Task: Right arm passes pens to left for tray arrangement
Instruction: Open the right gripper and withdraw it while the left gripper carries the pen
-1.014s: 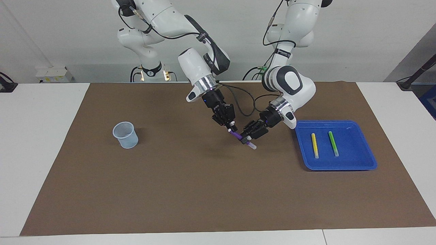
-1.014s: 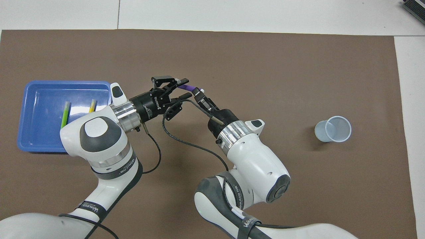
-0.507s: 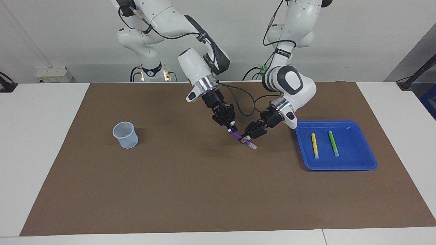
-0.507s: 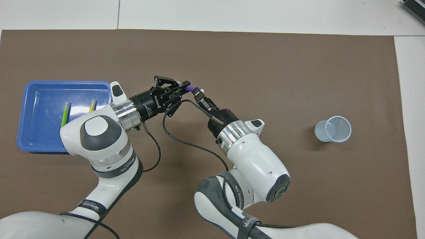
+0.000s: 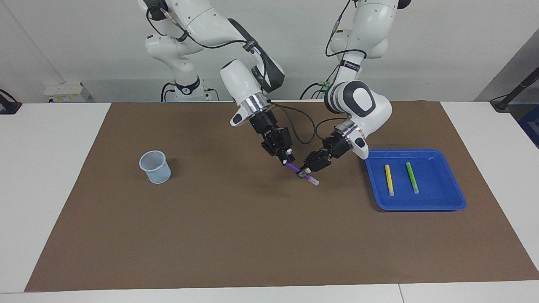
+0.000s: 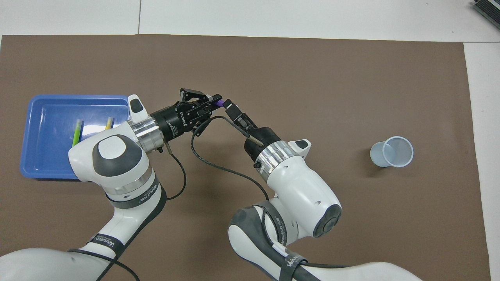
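While clamped by left gripper, purple pen, thin, whitish-tipped, tilted

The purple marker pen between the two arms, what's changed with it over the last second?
The left pincer closed from open onto the purple marker pen in mid-air above the brown mat. The right pincer, at the pen's other end, looks to have begun letting go. The yellow pen and green pen in the blue plastic tray and the translucent cup stayed put.
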